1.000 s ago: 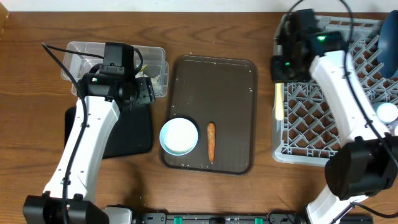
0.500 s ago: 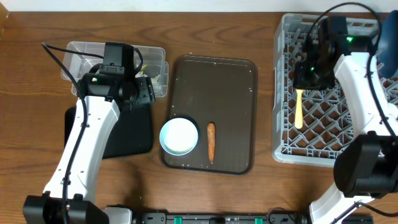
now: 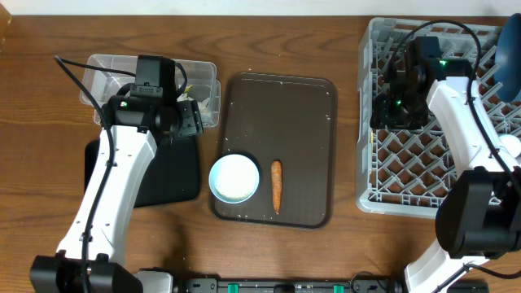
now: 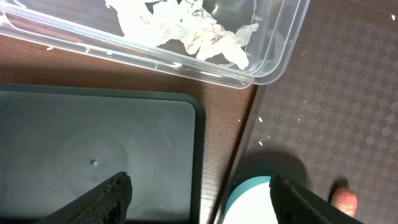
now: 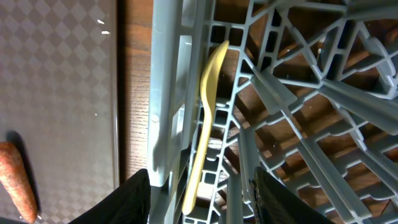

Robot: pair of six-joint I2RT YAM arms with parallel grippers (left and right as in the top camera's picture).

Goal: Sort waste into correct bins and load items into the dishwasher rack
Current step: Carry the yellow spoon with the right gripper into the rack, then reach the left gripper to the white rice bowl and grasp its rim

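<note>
Overhead: 1 blue bowl (image 3: 234, 178), 1 carrot (image 3: 276, 185) on brown tray (image 3: 293, 98) mid-bench, 1 rack (image 3: 423, 183) at right edge; left wrist: left gripper (image 4: 199, 199) spread, empty, over 1 black tray (image 4: 93, 149) by 1 tub (image 4: 273, 62) of tissue (image 4: 186, 31); right wrist: right gripper (image 5: 198, 202) spread, 1 spoon (image 5: 205, 124) released, lying along rack wall.

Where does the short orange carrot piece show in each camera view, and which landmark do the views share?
Overhead: the short orange carrot piece lies low in the middle, on the brown rectangular serving tray.
Left wrist: bottom right corner, only its tip showing.
Right wrist: bottom left corner, cut by the edge.
Shared landmark: the tray under it, seen in all three.
</note>
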